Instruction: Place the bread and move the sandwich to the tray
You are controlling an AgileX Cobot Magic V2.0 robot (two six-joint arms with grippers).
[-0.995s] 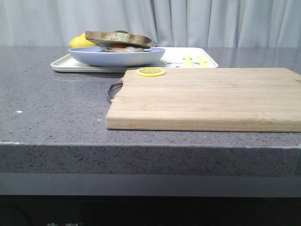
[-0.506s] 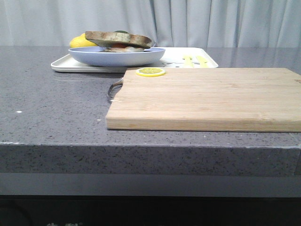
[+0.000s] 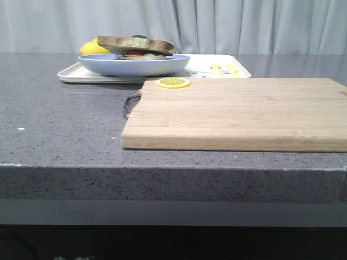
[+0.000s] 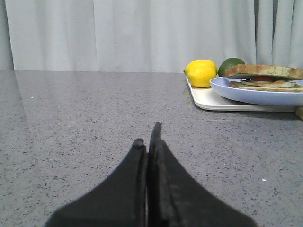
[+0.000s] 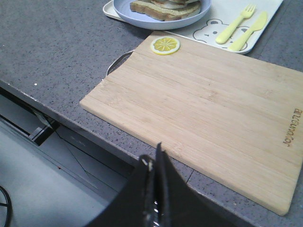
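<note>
The bread (image 3: 135, 43) lies as the top slice on the sandwich (image 3: 143, 55), which sits in the light-blue plate (image 3: 135, 66). The plate stands on the white tray (image 3: 70, 73) at the back left. The left wrist view shows the bread (image 4: 263, 71), the egg layer under it, the plate (image 4: 255, 94) and the tray (image 4: 208, 100). My left gripper (image 4: 147, 139) is shut and empty, low over the counter, well short of the tray. My right gripper (image 5: 152, 158) is shut and empty above the counter's front edge, before the cutting board. Neither gripper shows in the front view.
A wooden cutting board (image 3: 238, 111) with a metal handle fills the middle and right of the counter, with a lemon slice (image 3: 173, 83) at its far left corner. A yellow fork (image 5: 234, 23) and knife (image 5: 248, 30) lie on the tray. Lemons (image 4: 201, 73) and a green fruit (image 4: 230, 65) sit behind the plate.
</note>
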